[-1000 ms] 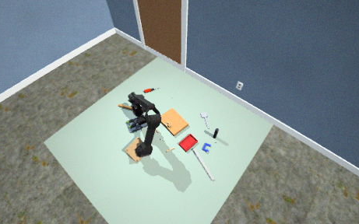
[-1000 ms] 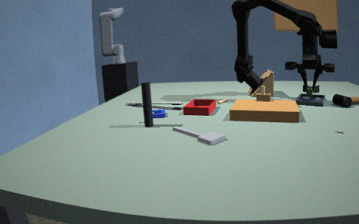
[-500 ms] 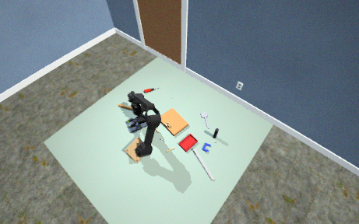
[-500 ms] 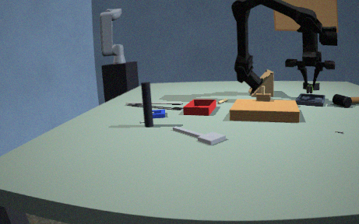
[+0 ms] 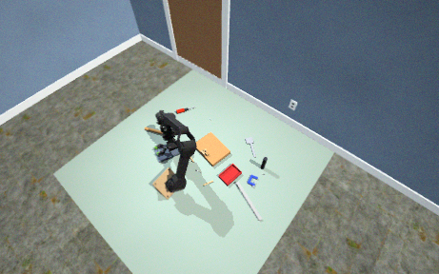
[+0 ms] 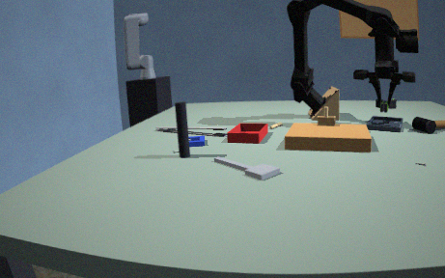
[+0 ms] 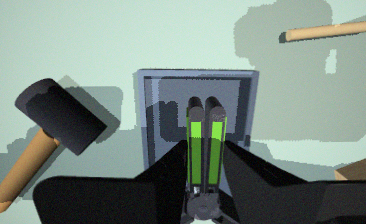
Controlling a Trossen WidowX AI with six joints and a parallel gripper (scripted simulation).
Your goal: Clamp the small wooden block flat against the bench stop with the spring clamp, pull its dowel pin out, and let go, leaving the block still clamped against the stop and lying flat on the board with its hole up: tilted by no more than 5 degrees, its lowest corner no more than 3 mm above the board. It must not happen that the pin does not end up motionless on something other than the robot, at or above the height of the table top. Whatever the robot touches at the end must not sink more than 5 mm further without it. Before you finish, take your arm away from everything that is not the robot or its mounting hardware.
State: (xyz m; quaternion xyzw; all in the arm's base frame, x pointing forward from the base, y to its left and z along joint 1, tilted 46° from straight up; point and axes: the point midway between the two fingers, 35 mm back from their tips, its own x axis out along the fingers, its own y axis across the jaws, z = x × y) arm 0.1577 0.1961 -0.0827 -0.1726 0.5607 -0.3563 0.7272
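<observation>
My gripper [image 6: 385,104] [image 7: 204,146] is shut on the spring clamp [image 6: 383,108] [image 7: 196,155], whose green handles lie side by side between the fingers. It holds the clamp above the grey-blue tray [image 6: 385,126] [image 7: 141,100]. The orange-brown board [image 5: 217,148] [image 6: 327,143] lies to the side of the tray. Small wooden pieces [image 5: 206,152] [image 6: 326,121] stand on the board, with an upright thin pin [image 6: 326,112] in the exterior view. At this size I cannot separate the block from the bench stop.
A mallet [image 5: 152,129] [image 6: 424,125] [image 7: 59,115] lies beside the tray. A loose wooden rod [image 7: 329,31] lies on its other side. A red box [image 5: 229,175] [image 6: 247,133], blue piece [image 5: 252,176], black cylinder [image 5: 264,163] [image 6: 182,130] and grey scoop [image 6: 263,172] lie beyond the board. A wooden ramp [image 6: 332,103] stands near my base.
</observation>
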